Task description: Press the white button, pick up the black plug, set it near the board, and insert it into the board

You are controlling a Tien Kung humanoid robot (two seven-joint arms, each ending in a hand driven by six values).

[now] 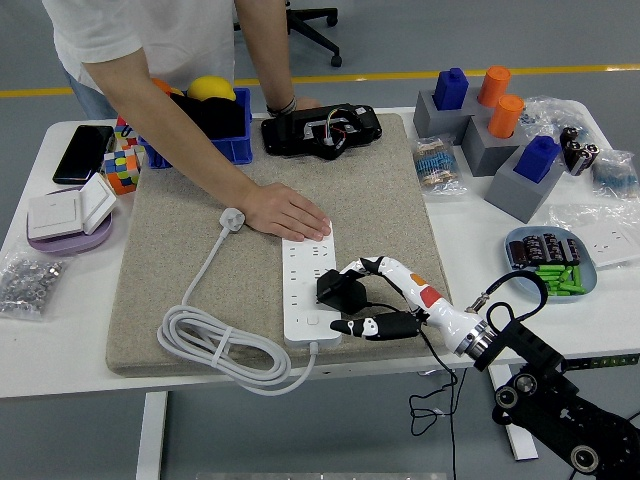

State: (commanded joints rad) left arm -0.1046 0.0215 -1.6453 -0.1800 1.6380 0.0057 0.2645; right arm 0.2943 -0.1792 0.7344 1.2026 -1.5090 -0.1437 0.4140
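- One hand (362,296) is at work, the right, reaching in from the lower right; its fingers (352,268) curl around the plug (338,289), one above it and one below.
- The plug sits on the right edge of the board (308,283), near the board's near end; whether its pins are seated cannot be told.
- The board lies on the mat (390,200), its cord (222,348) coiled to the left.
- A person's hand (288,213) lies flat on the board's far end and appears to steady it.
- Judged step: insertion. The pins should be squared over the socket holes before any force goes on.
- The push should run straight down; a slanted press would likely tip the plug or slide the board.
- The grip ought to hold until the plug body sits flush.
- The left hand is out of view.
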